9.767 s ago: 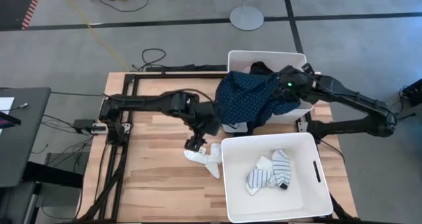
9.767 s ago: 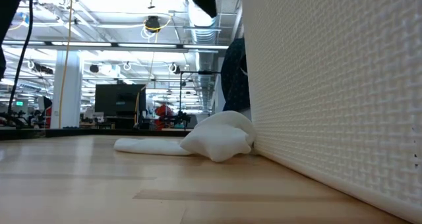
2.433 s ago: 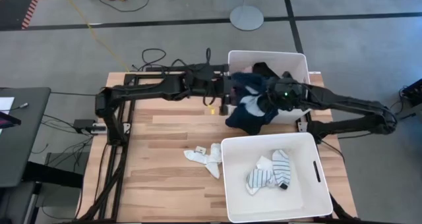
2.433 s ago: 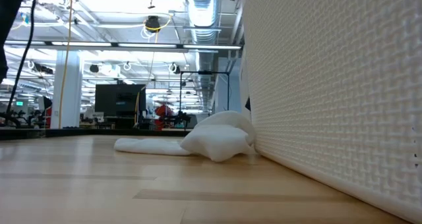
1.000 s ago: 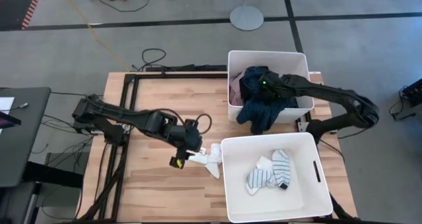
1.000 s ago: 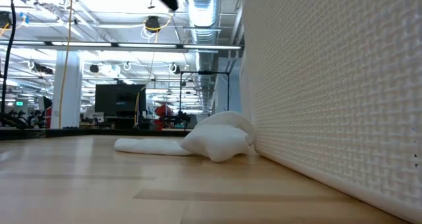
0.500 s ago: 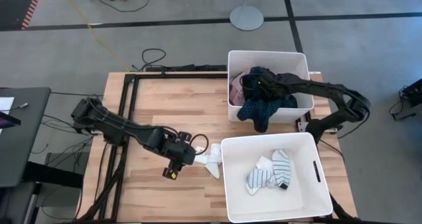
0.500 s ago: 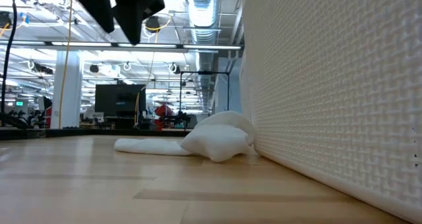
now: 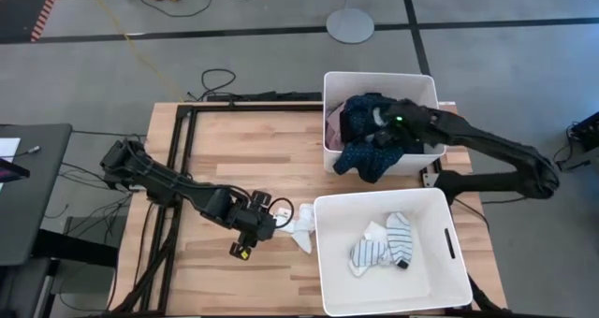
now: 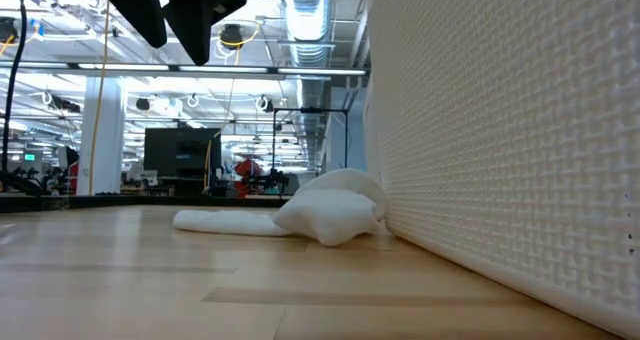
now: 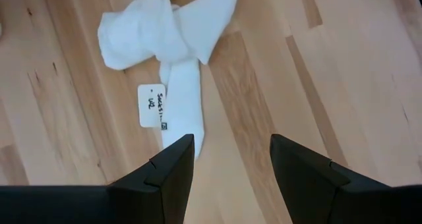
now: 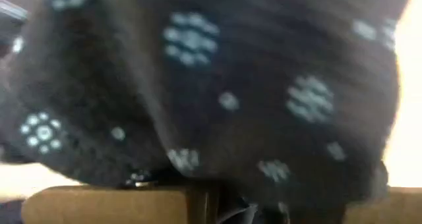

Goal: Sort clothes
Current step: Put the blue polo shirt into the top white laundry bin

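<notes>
The left gripper (image 9: pixel 245 248) hung over the table (image 9: pixel 215 159) with its fingers (image 11: pixel 173 168) spread apart, holding nothing, just beside the white socks (image 9: pixel 296 225). The socks (image 11: pixel 168 36) lay bunched on the wood against the near bin (image 9: pixel 326 262), a small paper tag (image 11: pixel 152 105) on them. Striped socks (image 9: pixel 386 241) lay in that bin. Further right, the right gripper (image 9: pixel 391 131) was over the far bin (image 9: pixel 379 79), pressed into the navy dotted garment (image 9: pixel 370 154), which spilled over the bin's rim; I couldn't tell how its fingers stood.
</notes>
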`<state>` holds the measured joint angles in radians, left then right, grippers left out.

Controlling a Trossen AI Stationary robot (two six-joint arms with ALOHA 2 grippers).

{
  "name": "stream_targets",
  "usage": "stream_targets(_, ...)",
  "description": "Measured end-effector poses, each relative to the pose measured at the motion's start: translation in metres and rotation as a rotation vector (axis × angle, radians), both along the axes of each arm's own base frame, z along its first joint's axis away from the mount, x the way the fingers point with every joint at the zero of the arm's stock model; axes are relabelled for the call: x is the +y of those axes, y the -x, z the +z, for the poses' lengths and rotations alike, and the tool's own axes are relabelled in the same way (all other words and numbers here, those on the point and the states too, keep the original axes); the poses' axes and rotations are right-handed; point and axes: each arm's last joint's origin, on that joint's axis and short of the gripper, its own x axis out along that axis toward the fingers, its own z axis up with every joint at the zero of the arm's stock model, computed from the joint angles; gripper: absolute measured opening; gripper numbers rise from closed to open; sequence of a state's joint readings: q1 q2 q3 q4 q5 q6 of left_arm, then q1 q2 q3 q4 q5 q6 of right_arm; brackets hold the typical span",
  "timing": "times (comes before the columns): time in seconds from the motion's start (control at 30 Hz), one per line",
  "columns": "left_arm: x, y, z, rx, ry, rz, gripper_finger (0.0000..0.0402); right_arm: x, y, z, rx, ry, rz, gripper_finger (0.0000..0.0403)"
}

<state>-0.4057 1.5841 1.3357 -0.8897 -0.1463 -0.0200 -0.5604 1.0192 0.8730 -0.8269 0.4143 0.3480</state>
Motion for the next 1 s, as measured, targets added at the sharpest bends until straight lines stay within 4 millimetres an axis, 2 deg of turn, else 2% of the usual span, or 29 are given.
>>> stream_targets(0.3, -0.001, -0.003, 0.002, -0.035, 0.007, -0.008, 0.0194, 0.038, 0.032, 0.037, -0.216, 0.126, 0.155, 0.0103)
stream_targets(0.5, -0.001, -0.003, 0.002, -0.035, 0.008, -0.007, 0.0194, 0.063, 0.045, 0.050, -0.332, 0.137, 0.389, 0.0103)
stream_targets(0.7, -0.001, -0.004, 0.002, -0.042, 0.012, -0.007, 0.0194, 0.084, 0.050, 0.054, -0.389, 0.112, 0.606, 0.0103)
stream_targets(0.87, -0.002, -0.004, 0.002, -0.050, 0.015, -0.007, 0.0194, 0.101, 0.046, 0.054, -0.391, 0.078, 0.800, 0.0104)
stream_targets(1.0, -0.002, -0.004, 0.002, -0.050, 0.017, -0.005, 0.0194, 0.115, 0.038, 0.050, -0.351, 0.035, 0.929, 0.0126)
